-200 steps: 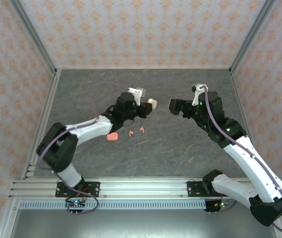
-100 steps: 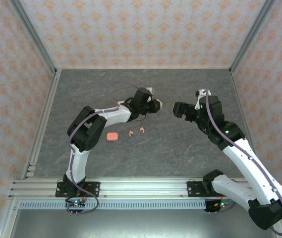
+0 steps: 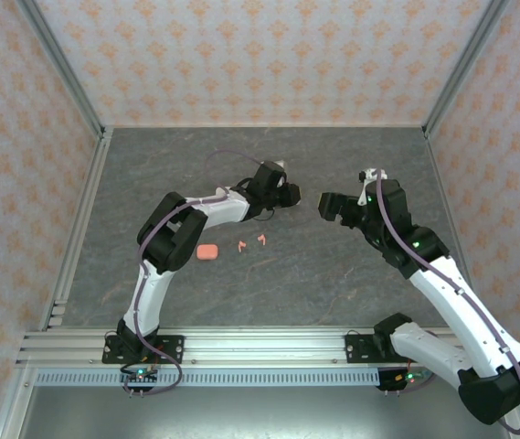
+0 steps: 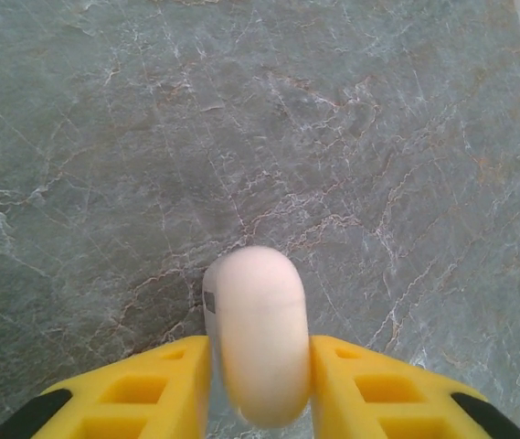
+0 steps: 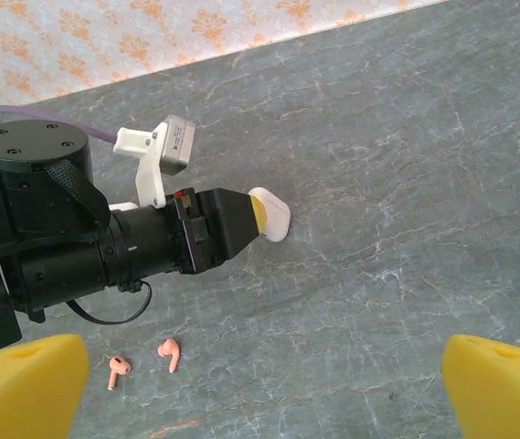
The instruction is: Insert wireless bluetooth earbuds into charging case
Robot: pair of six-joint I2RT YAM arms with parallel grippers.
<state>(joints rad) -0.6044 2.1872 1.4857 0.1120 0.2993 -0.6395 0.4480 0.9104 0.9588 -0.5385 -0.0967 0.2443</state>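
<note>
Left end effector point(image 4: 260, 346): closed on the case point(image 4: 258, 302), standing it edge-down on the tabletop point(image 4: 378, 137), likely steadying it for opening.
Right end effector point(image 5: 260, 389): wide open, empty, facing the case from 3 o'clock.
Earbuds point(image 5: 118, 369): two pink, loose at case's 7 o'clock.

Two tiny stemmed salmon-pink earbuds point(image 3: 240, 245) lie loose on the counter point(image 3: 333, 274), left of frame centre. A closed pink case point(image 3: 207, 251) lies just left of them. A closed, pebble-like white case point(image 4: 258, 334) stands on edge in the left tool point(image 4: 260, 346).
</note>
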